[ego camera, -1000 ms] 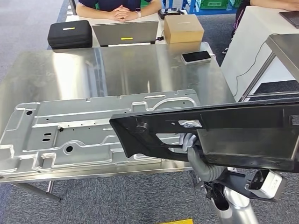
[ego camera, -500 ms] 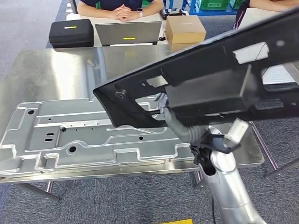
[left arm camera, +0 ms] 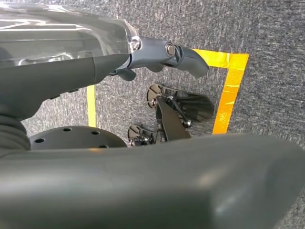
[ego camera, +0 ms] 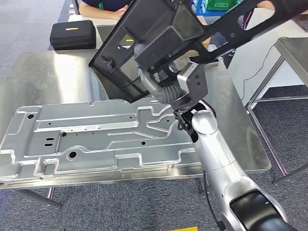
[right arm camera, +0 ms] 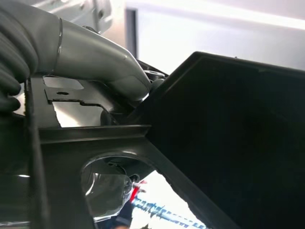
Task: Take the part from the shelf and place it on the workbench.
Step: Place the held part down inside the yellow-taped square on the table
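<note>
Right hand (ego camera: 154, 86) gripping black part (ego camera: 163, 29), fingers hidden

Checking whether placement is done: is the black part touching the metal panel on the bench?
Apart. Head view shows the black part held tilted in the right hand, raised above the panel.

From my wrist cam, my right hand (right arm camera: 72, 52) has its thumb hooked over the black part (right arm camera: 223, 143), pretty close up.

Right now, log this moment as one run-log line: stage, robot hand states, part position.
stage: carrying | right robot hand: holds black part, tilted above workbench | left robot hand: empty, over floor | part: not yet placed
</note>
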Robot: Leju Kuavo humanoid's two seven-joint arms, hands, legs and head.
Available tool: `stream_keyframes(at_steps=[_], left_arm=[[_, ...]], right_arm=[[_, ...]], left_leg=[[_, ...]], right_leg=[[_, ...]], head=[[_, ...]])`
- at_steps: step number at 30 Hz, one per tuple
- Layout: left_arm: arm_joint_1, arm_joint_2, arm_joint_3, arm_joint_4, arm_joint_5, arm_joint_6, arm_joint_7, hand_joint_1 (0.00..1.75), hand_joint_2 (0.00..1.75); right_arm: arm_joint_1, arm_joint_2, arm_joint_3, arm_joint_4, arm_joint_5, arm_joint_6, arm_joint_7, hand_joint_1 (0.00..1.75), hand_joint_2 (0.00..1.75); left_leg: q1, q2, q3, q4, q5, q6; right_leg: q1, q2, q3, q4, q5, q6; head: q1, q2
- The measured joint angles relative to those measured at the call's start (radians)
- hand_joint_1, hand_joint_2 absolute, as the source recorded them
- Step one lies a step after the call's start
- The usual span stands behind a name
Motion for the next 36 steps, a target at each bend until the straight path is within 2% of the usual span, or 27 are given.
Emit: stream_keyframes(at_steps=[5,10,18,28,36], left_arm=[[-0.005,-0.007,-0.003,0.000,-0.004,0.004,0.003,0.00,1.75],[-0.007,-0.013,-0.003,0.000,-0.006,0.006,0.002,0.00,1.75],[-0.008,-0.020,-0.005,0.000,-0.017,0.007,0.000,0.00,1.75],[-0.006,-0.026,-0.005,0.000,-0.015,0.006,-0.014,0.00,1.75],[-0.005,-0.027,-0.005,0.000,-0.002,0.003,-0.024,0.00,1.75]], right_arm=[[-0.027,0.007,0.027,0.056,0.247,-0.122,0.024,1.75,1.75],[-0.031,0.006,0.044,0.082,0.606,-0.217,0.089,1.75,1.75],[-0.012,0.001,0.029,0.097,1.050,-0.288,0.165,1.75,1.75],[0.012,-0.008,-0.006,0.075,1.321,-0.296,0.236,1.75,1.75],[0.002,-0.001,0.053,0.096,1.529,-0.206,0.301,1.75,1.75]], left_leg=[[0.000,0.000,0.000,0.000,0.000,0.000],[0.000,0.000,0.000,0.000,0.000,0.000],[0.000,0.000,0.000,0.000,0.000,0.000],[0.000,0.000,0.000,0.000,0.000,0.000],[0.000,0.000,0.000,0.000,0.000,0.000]], right_leg=[[0.000,0.000,0.000,0.000,0.000,0.000],[0.000,0.000,0.000,0.000,0.000,0.000],[0.000,0.000,0.000,0.000,0.000,0.000],[0.000,0.000,-0.001,0.000,0.000,0.000],[0.000,0.000,0.000,0.000,0.000,0.000]], head=[[0.000,0.000],[0.000,0.000],[0.000,0.000],[0.000,0.000],[0.000,0.000]])
